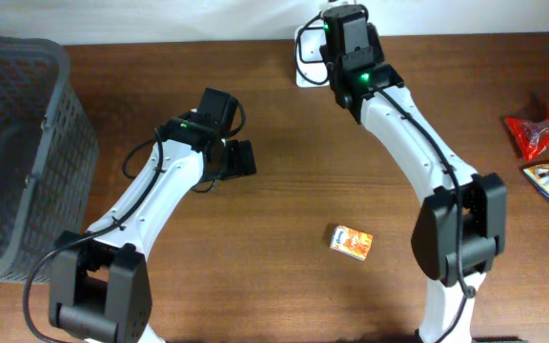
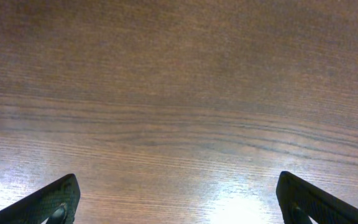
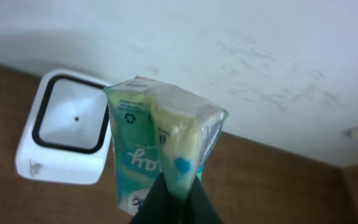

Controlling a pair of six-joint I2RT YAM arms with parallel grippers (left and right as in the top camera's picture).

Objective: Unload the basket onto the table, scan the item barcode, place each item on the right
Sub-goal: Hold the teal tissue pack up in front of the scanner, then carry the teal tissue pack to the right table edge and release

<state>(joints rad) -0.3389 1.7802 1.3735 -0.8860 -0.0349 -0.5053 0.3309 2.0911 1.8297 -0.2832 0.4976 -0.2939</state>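
Right gripper (image 3: 176,186) clamped on green packet (image 3: 160,137) near white scanner (image 3: 70,127); left gripper (image 2: 179,202) jaws wide over table (image 2: 179,93); mesh basket (image 1: 27,143) far left.

Wood table (image 1: 284,191): basket (image 1: 65,124) left, box (image 1: 351,241) centre, packets (image 1: 546,129) right, scanner (image 1: 305,57) rear.

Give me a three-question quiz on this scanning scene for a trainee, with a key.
1. True or false: the left gripper is open and empty.
2. What is the right gripper shut on? A. a glass bottle B. a green packet C. a metal spoon
3. Which white device shows beside the packet in the right wrist view?
Key: 1 true; 2 B; 3 the scanner.
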